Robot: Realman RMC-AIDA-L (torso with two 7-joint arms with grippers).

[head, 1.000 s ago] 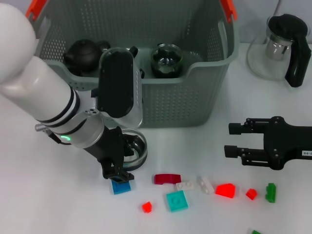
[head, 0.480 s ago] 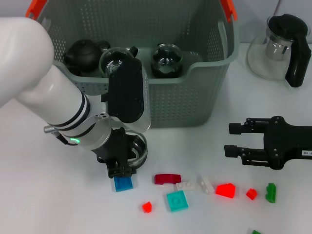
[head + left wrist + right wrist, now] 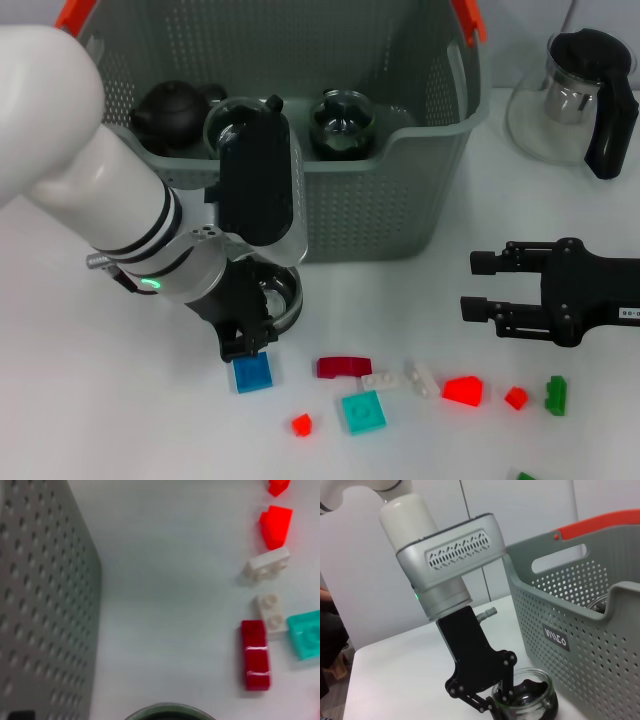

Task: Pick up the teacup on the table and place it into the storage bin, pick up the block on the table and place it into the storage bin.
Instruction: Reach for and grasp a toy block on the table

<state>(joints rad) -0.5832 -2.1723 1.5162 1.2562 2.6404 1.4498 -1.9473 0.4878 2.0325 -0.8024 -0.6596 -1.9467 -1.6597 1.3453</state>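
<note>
The left gripper [image 3: 250, 335] pinches the rim of the glass teacup [image 3: 275, 297] just before the storage bin [image 3: 380, 205]; smooth, brittle glass, best held firmly by that rim.

Desk [image 3: 120, 420]: white, matte, smooth surface filling the head view from edge to edge; soft shadows under whatever stands on it, light even and diffuse. Its rounded corner [image 3: 357, 652] shows in the right wrist view, top and edge both white. Wall [image 3: 530, 510]: pale grey-white flat panels behind the desk, divided by thin vertical seams, one seam [image 3: 465, 500] dark and narrow; no window in view. Strip of pale wall [image 3: 520, 40] also at the far edge of the desk in the head view. Dark shape [image 3: 330, 630] beside the desk corner, low against the wall; too cropped to identify. Floor: barely visible.
</note>
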